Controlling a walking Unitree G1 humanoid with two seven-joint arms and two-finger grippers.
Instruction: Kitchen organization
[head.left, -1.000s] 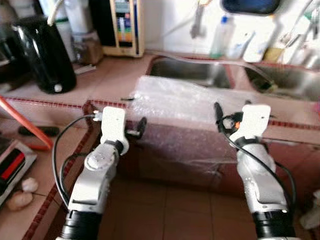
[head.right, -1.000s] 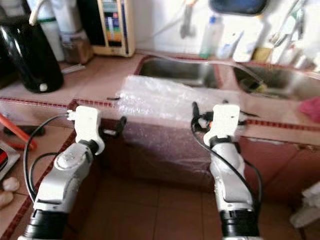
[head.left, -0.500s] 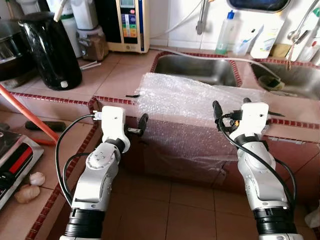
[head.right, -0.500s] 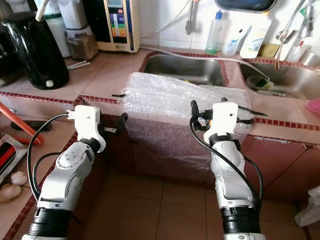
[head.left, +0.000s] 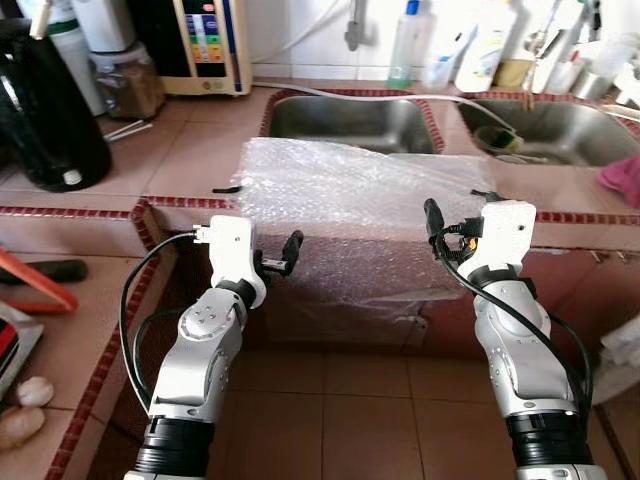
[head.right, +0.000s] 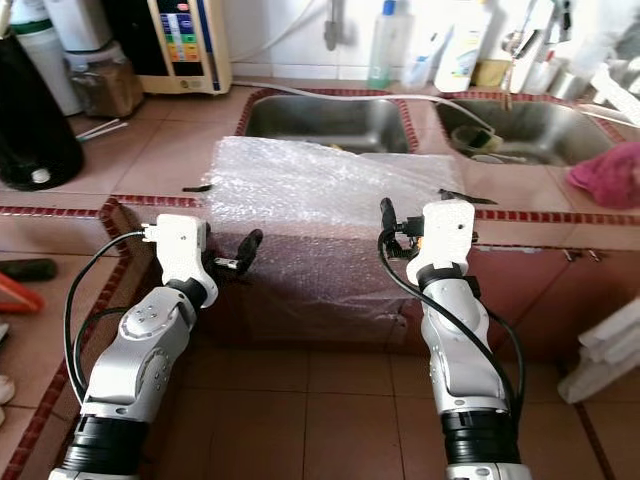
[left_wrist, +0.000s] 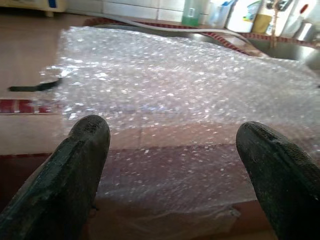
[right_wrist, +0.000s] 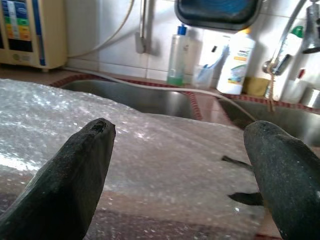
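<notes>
1. The bubble wrap (head.left: 350, 190) is clear plastic, pimpled and glinting, draped over the counter's front edge.
2. The counter (head.left: 170, 165) is smooth, glossy reddish tile with dark red trim.
3. Both sinks (head.left: 345, 118) are brushed metal.
4. The kettle (head.left: 45, 120) at the left edge is glossy black.
5. The cloth (head.right: 610, 172) at the right edge is soft pink fabric.
6. The fingers (left_wrist: 75, 175) are matt, grainy black.

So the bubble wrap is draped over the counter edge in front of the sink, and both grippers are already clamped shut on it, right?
Not quite. The bubble wrap does drape over the counter edge in front of the sink, but the left gripper and right gripper are open, short of the sheet, holding nothing. Both wrist views show it.
</notes>
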